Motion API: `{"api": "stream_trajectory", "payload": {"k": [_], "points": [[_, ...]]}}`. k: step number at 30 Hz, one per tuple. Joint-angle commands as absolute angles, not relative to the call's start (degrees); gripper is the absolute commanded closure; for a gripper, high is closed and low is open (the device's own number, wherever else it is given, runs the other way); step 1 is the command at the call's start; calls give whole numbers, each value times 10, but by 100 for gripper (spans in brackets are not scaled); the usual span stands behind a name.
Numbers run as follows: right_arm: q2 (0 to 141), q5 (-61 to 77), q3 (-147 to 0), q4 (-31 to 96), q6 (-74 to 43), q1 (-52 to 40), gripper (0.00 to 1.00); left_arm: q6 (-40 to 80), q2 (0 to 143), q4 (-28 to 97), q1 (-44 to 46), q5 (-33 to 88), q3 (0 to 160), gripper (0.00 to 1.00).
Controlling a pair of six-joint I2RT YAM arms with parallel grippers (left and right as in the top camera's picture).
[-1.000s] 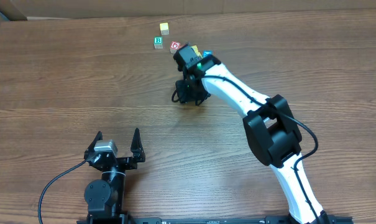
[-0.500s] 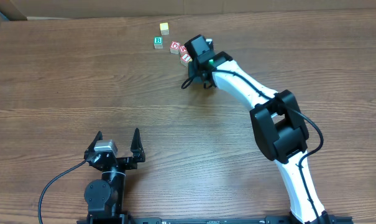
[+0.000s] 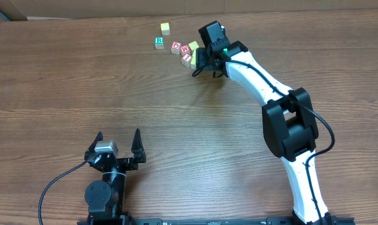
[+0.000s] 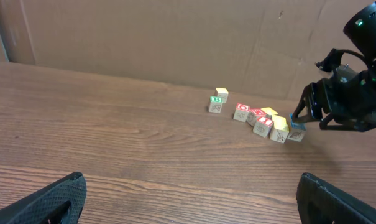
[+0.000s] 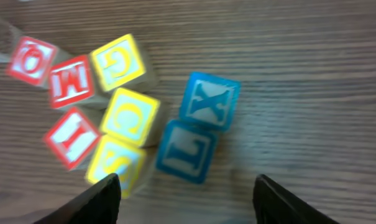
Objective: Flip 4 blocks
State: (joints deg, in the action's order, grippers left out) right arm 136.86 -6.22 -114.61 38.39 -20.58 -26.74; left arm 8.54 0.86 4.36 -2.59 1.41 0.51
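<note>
- Two blue cubes lie touching, the X block (image 5: pixel 209 99) and the L block (image 5: pixel 186 151), just ahead of the right gripper (image 5: pixel 188 190). Its fingers stand apart and hold nothing.
- The yellow and red blocks (image 5: pixel 119 118) cluster close beside them, all near the worktop's (image 3: pixel 82 81) far edge.
- The left gripper (image 3: pixel 119 136) gapes wide by the near edge, well apart from every block.

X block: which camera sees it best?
The right wrist view: the X block is big, its blue letter clear. The left wrist view shows only tiny blocks, letters unreadable. Overhead, the right arm seems to cover it.
</note>
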Motion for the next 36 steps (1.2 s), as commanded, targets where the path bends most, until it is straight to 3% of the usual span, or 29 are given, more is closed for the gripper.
{"api": "stream_trajectory", "payload": {"k": [1,15,23,36], "points": [[1342,-22,-1149,382,-243,-272,30,73,3,44,-23,11,3,0],[1369,-50,-1093,286,-318,-305,32,73,3,44,-23,11,3,0],[1369,-119,-1052,234,-318,-312,41,73,3,44,-23,11,3,0],[1370,-138,-1027,194,-318,-310,38,73,3,44,-23,11,3,0]]}}
